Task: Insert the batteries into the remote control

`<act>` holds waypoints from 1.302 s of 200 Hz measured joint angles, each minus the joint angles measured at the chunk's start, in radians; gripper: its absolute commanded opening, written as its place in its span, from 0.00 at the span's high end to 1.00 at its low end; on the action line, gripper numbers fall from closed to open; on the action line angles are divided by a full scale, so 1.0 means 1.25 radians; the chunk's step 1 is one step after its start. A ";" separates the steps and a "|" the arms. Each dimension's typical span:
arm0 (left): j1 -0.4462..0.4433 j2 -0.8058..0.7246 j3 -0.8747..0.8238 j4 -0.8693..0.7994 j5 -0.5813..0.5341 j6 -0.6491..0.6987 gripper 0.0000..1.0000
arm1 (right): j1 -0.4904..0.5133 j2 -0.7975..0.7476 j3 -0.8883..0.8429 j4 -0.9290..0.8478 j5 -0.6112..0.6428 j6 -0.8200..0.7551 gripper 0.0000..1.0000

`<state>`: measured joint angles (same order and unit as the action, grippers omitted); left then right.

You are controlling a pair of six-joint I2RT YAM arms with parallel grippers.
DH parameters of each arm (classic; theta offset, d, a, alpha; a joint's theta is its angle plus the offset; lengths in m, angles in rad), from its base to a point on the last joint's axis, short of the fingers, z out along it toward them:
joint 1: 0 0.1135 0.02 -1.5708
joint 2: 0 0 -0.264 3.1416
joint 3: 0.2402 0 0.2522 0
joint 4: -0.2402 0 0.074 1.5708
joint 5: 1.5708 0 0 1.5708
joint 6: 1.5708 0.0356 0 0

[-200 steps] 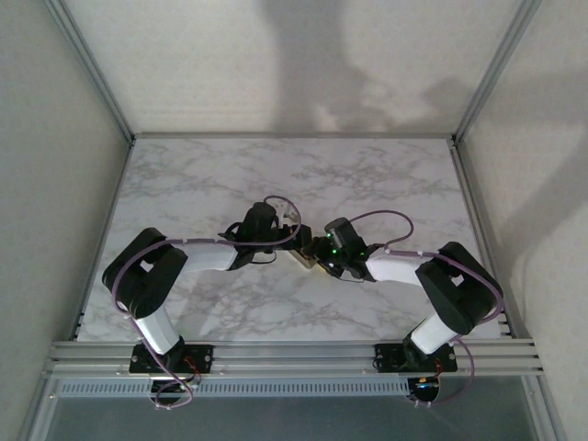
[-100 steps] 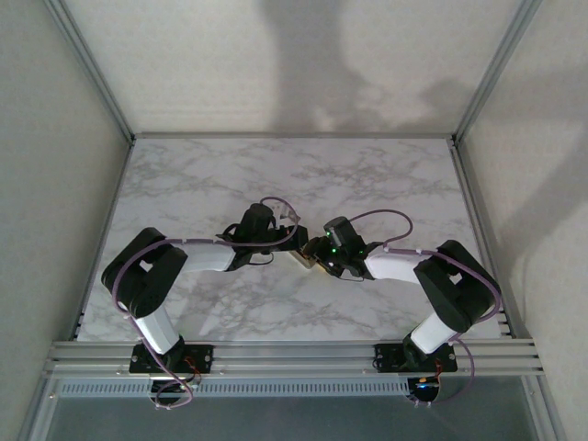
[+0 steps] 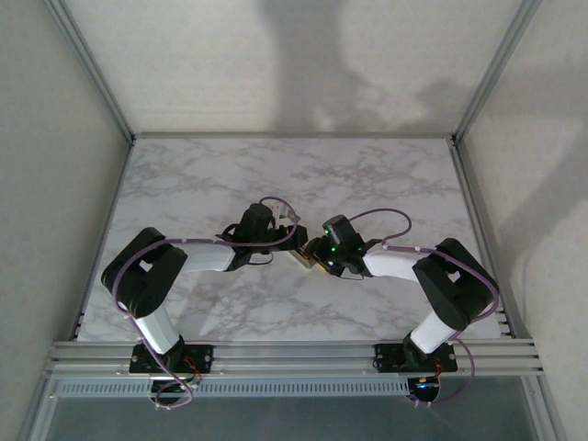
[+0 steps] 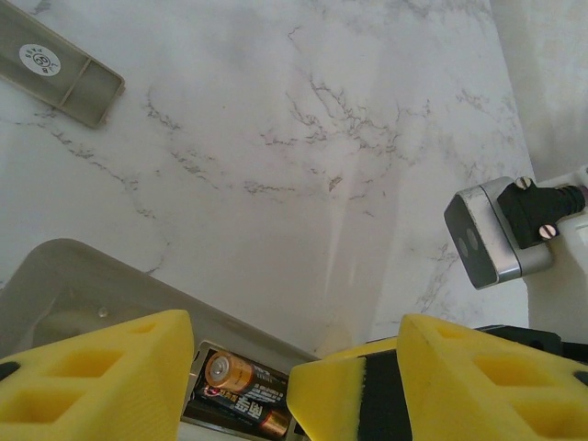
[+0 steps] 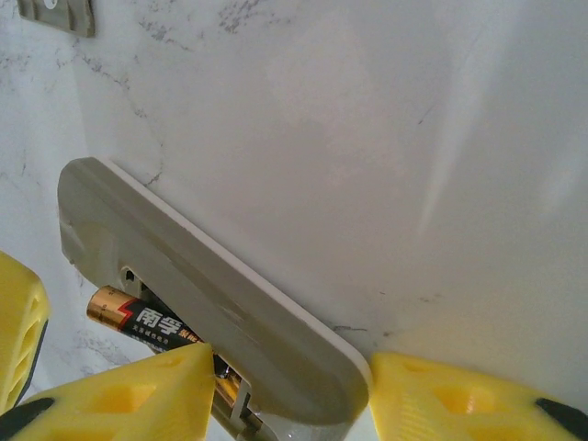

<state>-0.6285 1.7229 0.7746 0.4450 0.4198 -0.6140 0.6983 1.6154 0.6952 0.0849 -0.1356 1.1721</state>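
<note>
Your remote control [image 5: 211, 303] lies on the marble table [image 3: 276, 175], right where the two arms meet, with its back up and the compartment uncovered. One battery sits down in that compartment and the other is tilted with its copper end sticking up out of it, but you cannot tell from here whether the lower one is pressed fully home. Seen from the right wrist, the handset's long axis runs from upper left to lower right, and the cells lie along it. The right gripper [image 5: 285, 400] straddles the handset's long edge. One yellow finger [image 5: 129, 395] is just beside the near end of a cell and the other is outside the edge; the pads are apart, and you cannot tell whether they pinch anything. The left gripper [image 4: 289, 372] comes in from the opposite side with its pads spread wide either side of the compartment, and contact cannot be told there either. The right arm is nearer the cell, so any last push is probably its job. The flat grey cover [image 4: 57, 66] lies well apart on the table.
</note>
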 measured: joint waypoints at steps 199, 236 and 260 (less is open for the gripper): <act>0.042 -0.029 -0.006 0.000 0.002 -0.007 0.55 | 0.000 -0.024 0.053 -0.076 0.030 -0.089 0.33; 0.044 -0.038 -0.022 0.013 0.005 -0.013 0.63 | 0.000 -0.002 0.078 -0.079 0.030 -0.099 0.35; 0.044 -0.038 -0.031 0.018 0.007 -0.015 0.63 | 0.000 0.015 0.095 -0.088 0.031 -0.113 0.35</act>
<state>-0.5732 1.6760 0.7353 0.4679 0.4286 -0.6331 0.6983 1.6341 0.8143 -0.0246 -0.0975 1.0306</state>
